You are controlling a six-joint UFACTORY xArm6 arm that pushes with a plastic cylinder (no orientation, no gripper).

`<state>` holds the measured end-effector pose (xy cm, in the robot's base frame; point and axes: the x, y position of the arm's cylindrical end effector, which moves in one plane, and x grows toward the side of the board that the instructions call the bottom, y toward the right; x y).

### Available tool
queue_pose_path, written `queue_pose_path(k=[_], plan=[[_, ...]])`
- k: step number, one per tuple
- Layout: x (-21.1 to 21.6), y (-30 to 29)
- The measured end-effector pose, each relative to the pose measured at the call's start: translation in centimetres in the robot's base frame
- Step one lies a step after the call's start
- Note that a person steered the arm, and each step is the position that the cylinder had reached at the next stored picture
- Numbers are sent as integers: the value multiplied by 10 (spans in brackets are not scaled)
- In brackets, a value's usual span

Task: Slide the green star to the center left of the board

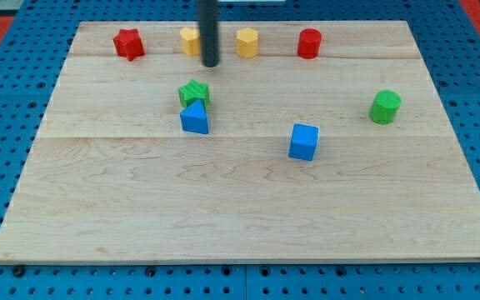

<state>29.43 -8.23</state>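
Note:
The green star (193, 92) lies on the wooden board (248, 208), left of middle in the upper half. A blue triangular block (195, 117) touches it from below. My dark rod comes down from the view's top, and my tip (211, 63) rests on the board just above and slightly right of the green star, with a small gap between them. The rod partly hides a yellow block (190, 40) on its left.
Along the top edge stand a red star (128, 43), a yellow hexagonal block (247, 42) and a red cylinder (309, 42). A green cylinder (384, 107) sits at the right. A blue cube (303, 141) sits right of the middle.

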Motion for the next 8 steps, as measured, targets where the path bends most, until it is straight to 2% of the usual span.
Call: queue_pose_path(k=[1,2,8], plan=[[12,-61],[33,-58],[35,-68]])
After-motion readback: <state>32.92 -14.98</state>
